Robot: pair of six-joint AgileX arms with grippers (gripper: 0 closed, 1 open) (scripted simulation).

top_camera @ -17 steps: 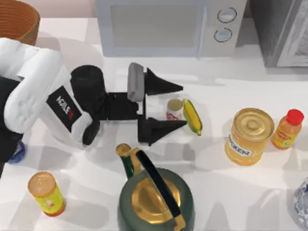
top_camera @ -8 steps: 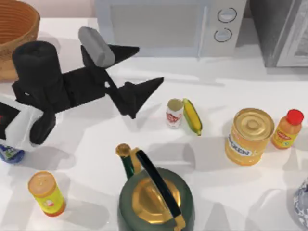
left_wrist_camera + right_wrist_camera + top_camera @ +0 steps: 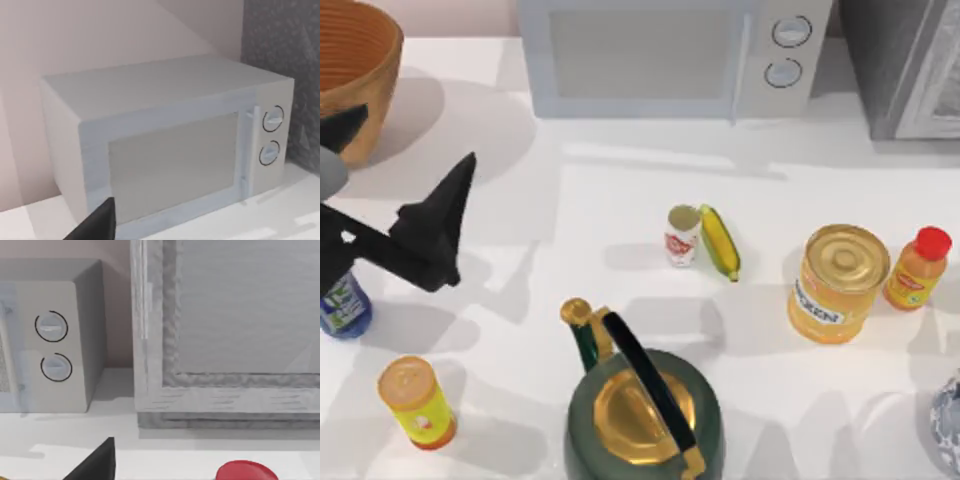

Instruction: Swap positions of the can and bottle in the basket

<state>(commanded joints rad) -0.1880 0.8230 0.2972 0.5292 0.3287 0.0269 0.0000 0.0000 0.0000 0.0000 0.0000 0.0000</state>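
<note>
The left pincer [image 3: 395, 165] hung open and empty at the frame's left edge, above the bottle [image 3: 342, 305]. The can [image 3: 682, 235] stood mid-worktop beside a banana; the basket [image 3: 358, 70] sat upper left.

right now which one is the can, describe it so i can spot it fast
Start at the microwave at the back of the table. Straight in front of it, mid-table, stands the can, touching a yellow banana. It is small and white with a red logo, far smaller than the big yellow tin.
</note>
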